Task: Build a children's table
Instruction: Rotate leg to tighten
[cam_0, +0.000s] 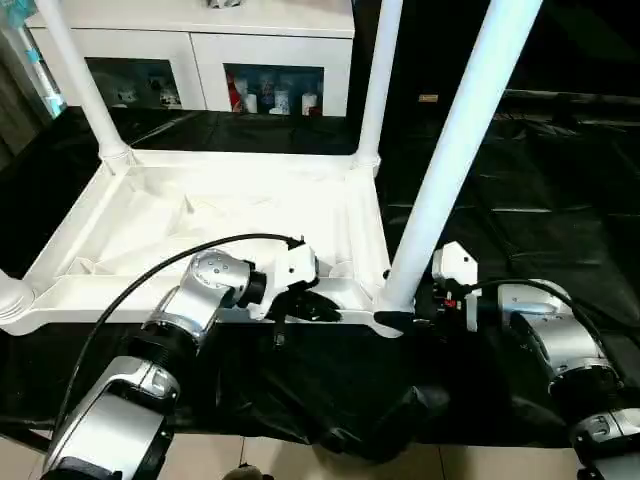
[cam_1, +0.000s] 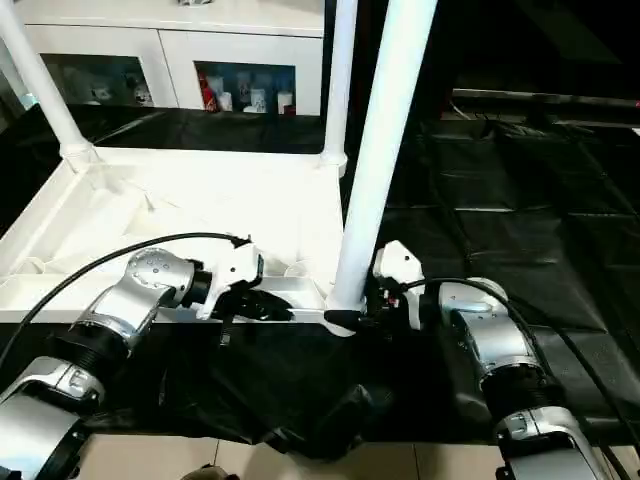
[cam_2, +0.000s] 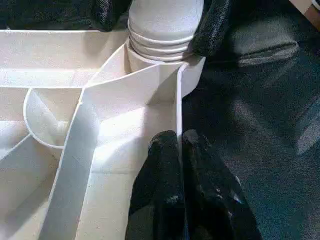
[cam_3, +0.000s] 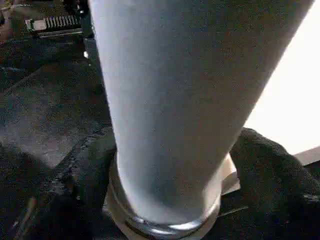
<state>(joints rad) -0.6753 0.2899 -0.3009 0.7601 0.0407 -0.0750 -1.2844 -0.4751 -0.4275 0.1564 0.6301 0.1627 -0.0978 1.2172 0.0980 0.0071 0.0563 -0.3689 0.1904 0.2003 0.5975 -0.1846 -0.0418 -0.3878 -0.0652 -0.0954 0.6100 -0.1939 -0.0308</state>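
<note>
Nearest the robot: left gripper (cam_0: 305, 300) sits at the near rim of the upturned tabletop (cam_0: 200, 215), black fingers (cam_2: 172, 185) pressed together and pinching the thin upright rim wall between them. That rim is a narrow plastic fin; likely stiff enough to steady the top, but a poor place to lift from, since it may flex or slip out.

Right gripper (cam_2: 157, 17) is at the near right corner, fingers about half open around the base of the near right leg (cam_0: 455, 150), one on each side, just above the ribbed collar where it enters the corner socket (cam_2: 162, 67). Whether the pads actually bear on the tube I cannot tell. The grip is low on the leg, which looks the right spot: close to the joint, little leverage to tip it.

Leg reads as a smooth hollow plastic tube, tapered, probably light and rather slippery; squeeze near the collar, not mid-length.

The tabletop lies underside up on a black cloth (cam_0: 560, 190), ribs showing. A rounded white stub at the near left corner (cam_0: 12, 292) is partly cropped. Further off, the far left leg (cam_0: 85, 85) and far right leg (cam_0: 378, 85) stand in their sockets. Beyond them, a white cabinet (cam_0: 200, 45) with glass doors.

Whole assembly looks light and rigid, likely to skid on the cloth if pushed sideways.
</note>
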